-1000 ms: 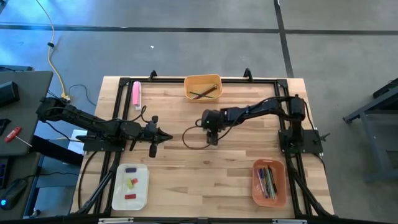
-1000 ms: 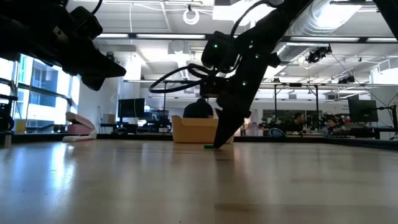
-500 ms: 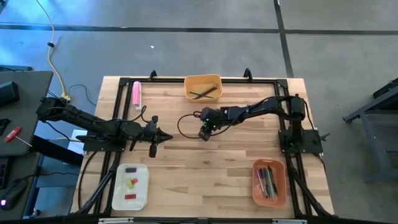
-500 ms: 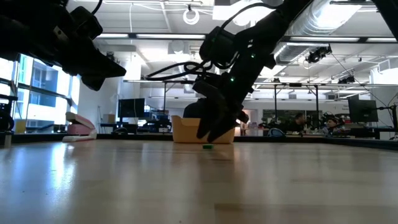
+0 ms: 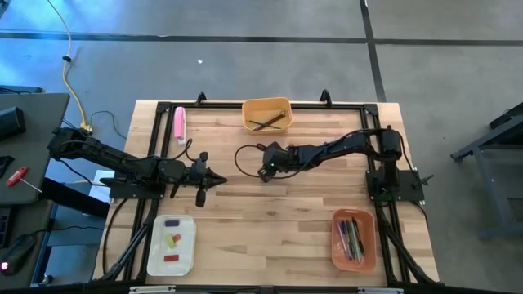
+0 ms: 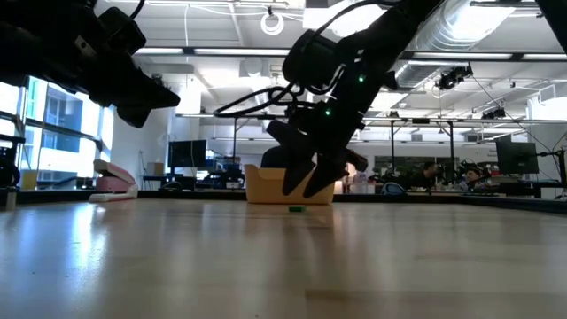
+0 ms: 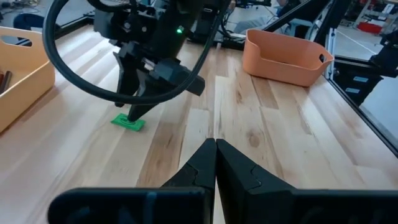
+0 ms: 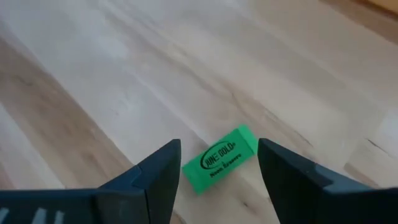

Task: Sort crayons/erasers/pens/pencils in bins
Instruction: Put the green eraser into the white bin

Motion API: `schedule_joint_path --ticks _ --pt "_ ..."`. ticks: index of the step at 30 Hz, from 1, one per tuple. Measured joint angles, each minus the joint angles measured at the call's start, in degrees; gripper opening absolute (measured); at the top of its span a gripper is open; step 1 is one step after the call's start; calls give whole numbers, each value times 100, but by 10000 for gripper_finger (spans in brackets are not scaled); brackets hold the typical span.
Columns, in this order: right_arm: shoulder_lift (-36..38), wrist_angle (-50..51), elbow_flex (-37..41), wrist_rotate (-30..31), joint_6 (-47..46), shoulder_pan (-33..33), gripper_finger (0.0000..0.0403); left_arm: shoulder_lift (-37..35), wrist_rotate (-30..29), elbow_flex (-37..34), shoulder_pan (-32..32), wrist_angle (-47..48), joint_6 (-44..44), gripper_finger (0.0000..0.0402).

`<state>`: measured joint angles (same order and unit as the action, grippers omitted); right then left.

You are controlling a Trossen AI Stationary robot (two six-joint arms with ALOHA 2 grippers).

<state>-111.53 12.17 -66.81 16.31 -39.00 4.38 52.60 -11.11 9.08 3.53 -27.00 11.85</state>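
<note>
One green eraser (image 8: 219, 159) is lying flat on the table (image 5: 270, 220), just in front of the yellow bin (image 5: 266, 114). It is being straddled from above by the right gripper (image 8: 219, 163), jaws spread wide, not touching it. Left of it, the left gripper (image 5: 219, 180) is being held shut, empty.

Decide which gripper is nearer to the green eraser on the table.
The right. The right gripper hangs open just above the green eraser, one finger to each side. The left gripper waits shut, well off to one side.
</note>
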Motion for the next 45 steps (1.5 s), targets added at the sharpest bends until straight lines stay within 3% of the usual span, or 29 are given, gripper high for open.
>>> schedule_joint_path --ticks 5,18,25,32,39,45 --pt "-98 -13 2 569 -523 -205 207 0 0 0 0 2 2 0" --pt "-426 108 -7 1070 -986 -454 206 0 20 0 0 7 60 0" --pt "-403 555 -26 856 -402 -480 175 0 31 0 0 13 147 0" --pt "-409 194 -11 613 1188 -522 112 0 31 0 0 14 372 0" --pt "-409 81 9 365 1712 -470 54 0 106 0 0 17 689 1" --pt "-339 38 -17 379 2004 -560 41 0 174 0 2 208 816 28"
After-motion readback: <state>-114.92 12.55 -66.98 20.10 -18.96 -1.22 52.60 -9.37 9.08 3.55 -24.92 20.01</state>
